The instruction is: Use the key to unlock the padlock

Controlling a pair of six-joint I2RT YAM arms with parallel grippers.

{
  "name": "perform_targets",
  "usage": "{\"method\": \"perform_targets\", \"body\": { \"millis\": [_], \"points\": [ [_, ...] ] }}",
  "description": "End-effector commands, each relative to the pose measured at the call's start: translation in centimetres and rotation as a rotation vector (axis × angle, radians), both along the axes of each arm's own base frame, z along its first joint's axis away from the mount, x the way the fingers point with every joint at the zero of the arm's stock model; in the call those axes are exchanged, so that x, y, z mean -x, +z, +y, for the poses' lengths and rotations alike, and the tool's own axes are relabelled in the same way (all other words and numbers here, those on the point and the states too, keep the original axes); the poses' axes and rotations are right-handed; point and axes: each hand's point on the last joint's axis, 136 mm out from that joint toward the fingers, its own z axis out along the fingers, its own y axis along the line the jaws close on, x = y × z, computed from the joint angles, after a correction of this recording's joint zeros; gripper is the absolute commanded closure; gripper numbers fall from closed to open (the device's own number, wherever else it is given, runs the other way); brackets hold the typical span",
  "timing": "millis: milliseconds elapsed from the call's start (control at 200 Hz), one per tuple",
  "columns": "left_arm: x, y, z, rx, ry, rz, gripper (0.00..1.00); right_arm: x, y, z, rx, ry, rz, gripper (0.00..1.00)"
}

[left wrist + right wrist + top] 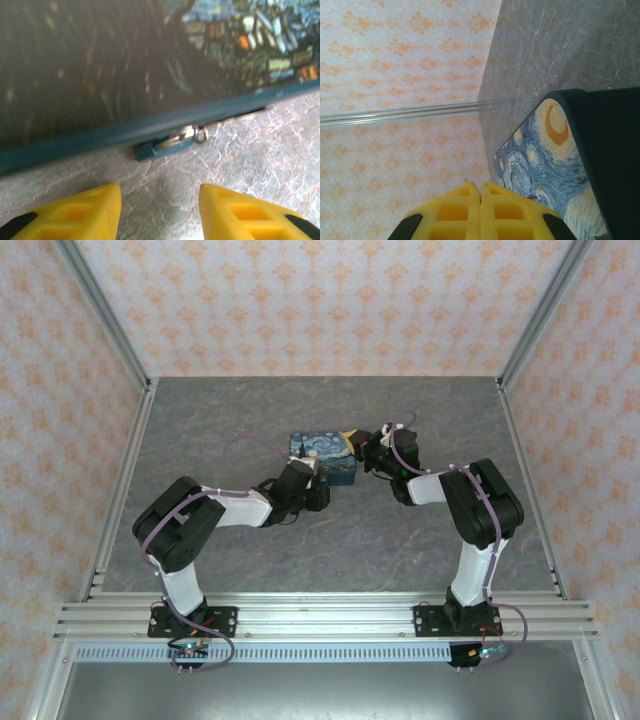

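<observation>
A small blue padlock [162, 146] with a silver shackle and ring hangs at the lower front edge of a box printed with a starry-night painting [318, 445]. It hangs above the grey table. My left gripper [160, 200] is low at the box's front [330, 480]. It points at the padlock from a short way off, open, with bare table between its yellow fingers. My right gripper [480, 186] is at the box's far right corner [351, 437], its fingers pressed together. A thin grey sliver, the key's tip [466, 179], pokes out at the fingertips.
The box's painted side [545, 165] lies close to the right of my right fingers. The patterned back wall [395, 75] and a metal frame rail [395, 116] stand beyond them. The grey marbled table [230, 540] stretches open to the left and in front of the box.
</observation>
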Motion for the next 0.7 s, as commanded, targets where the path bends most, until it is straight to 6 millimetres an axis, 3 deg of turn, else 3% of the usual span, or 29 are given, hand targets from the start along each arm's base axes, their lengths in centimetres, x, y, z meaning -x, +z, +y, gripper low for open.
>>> {"method": "perform_targets", "body": {
  "millis": [0,475,616,636,696],
  "points": [
    [-2.3,1.7,-0.3,-0.011,0.022,-0.104,0.56,-0.6,1.9,0.5,-0.031,0.014,-0.058,1.0],
    [-3.3,0.0,-1.0,-0.01,0.026,-0.114,0.59,-0.6,0.6,0.4,-0.004,0.016,-0.026,1.0],
    [-3.8,0.5,-1.2,-0.001,0.03,-0.133,0.59,-0.5,0.4,0.4,0.0,0.017,-0.019,1.0],
    [-3.6,-0.8,-1.1,-0.018,0.028,-0.113,0.59,-0.5,0.2,0.4,0.002,0.016,-0.017,1.0],
    [-3.7,-1.1,-1.2,-0.019,0.028,-0.111,0.59,-0.5,0.1,0.3,0.003,0.014,-0.014,1.0]
  ]
}}
